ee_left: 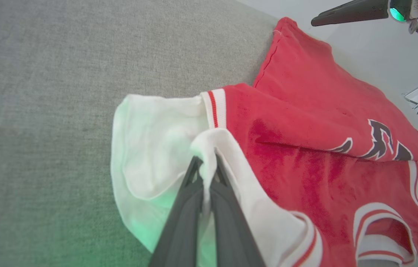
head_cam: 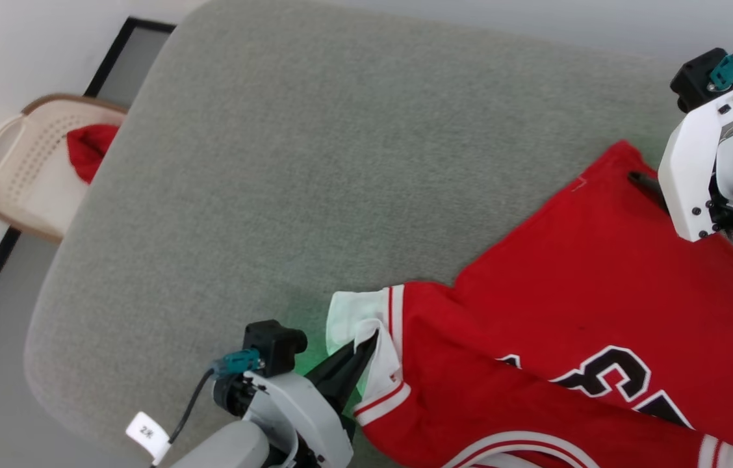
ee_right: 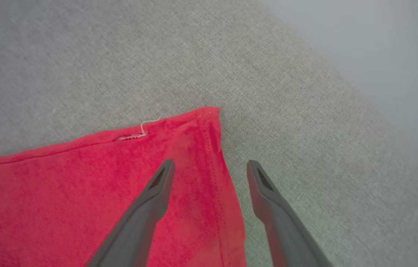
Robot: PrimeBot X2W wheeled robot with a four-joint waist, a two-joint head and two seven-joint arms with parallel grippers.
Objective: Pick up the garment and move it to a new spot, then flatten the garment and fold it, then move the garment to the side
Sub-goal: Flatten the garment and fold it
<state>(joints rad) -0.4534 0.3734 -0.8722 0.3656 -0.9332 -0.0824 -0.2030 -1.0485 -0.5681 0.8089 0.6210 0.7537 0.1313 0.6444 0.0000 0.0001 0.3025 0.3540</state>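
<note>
The garment point(head_cam: 587, 292), a red jersey with white sleeves, striped trim and black numerals, lies partly folded over itself on the right of the grey padded surface point(head_cam: 275, 162). My left gripper point(head_cam: 370, 341) is shut on the white sleeve's edge. In the left wrist view the dark fingers point(ee_left: 194, 185) pinch a fold of the sleeve point(ee_left: 149, 148), which is lifted into a ridge. My right gripper point(ee_right: 211, 167) stands open just above the garment's point(ee_right: 83, 193) far hem corner, one finger over red cloth and one over the grey surface. In the head view the right gripper point(head_cam: 641, 180) is mostly hidden behind its white bracket.
A beige perforated basket point(head_cam: 22, 169) with a small red cloth point(head_cam: 90, 149) stands off the surface's far left edge, by the wall. The grey surface stretches bare to the left of the garment. The right gripper's finger point(ee_left: 350, 13) juts in at the left wrist view's top right.
</note>
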